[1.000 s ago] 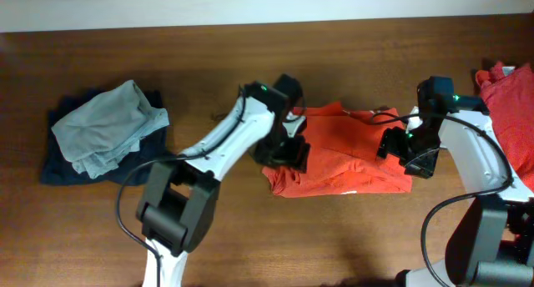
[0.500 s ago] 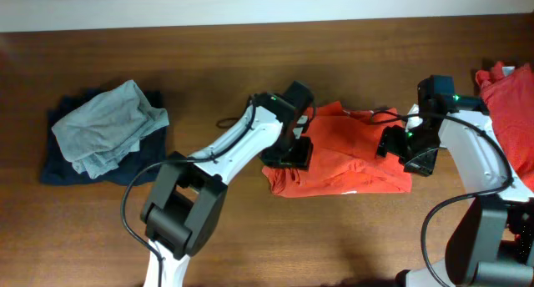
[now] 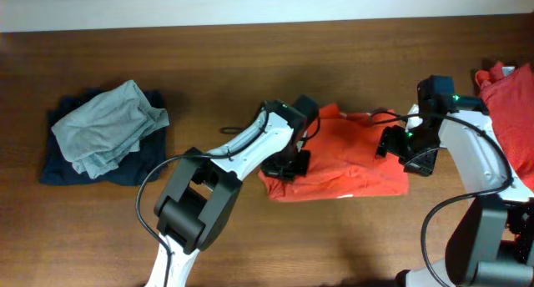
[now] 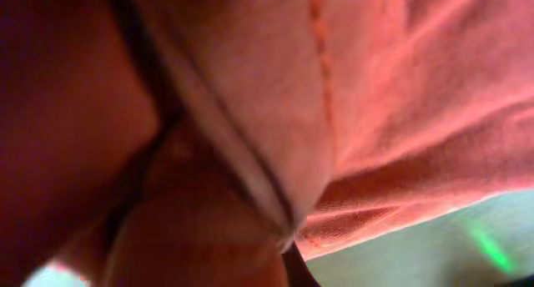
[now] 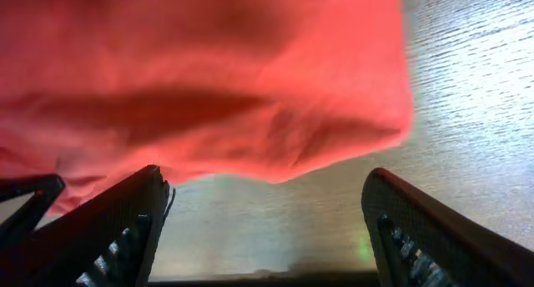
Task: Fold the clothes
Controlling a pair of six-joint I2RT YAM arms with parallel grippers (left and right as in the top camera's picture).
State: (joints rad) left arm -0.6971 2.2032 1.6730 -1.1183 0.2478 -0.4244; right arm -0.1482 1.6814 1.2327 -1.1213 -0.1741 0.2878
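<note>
The red-orange T-shirt [image 3: 350, 153] lies bunched, partly folded, in the middle of the desk [image 3: 250, 62]; the left claw [image 3: 288, 163] is closed at its left edge, apparently pinching the cloth that fills its wrist view; the right claw [image 3: 407, 153] stands open at the right hem, fingers wide apart and gripping nothing. The step in hand looks like taking hold of both sides for a fold; next, the right claw likely needs to close on the hem before either arm lifts, so the cloth rises evenly.
</note>
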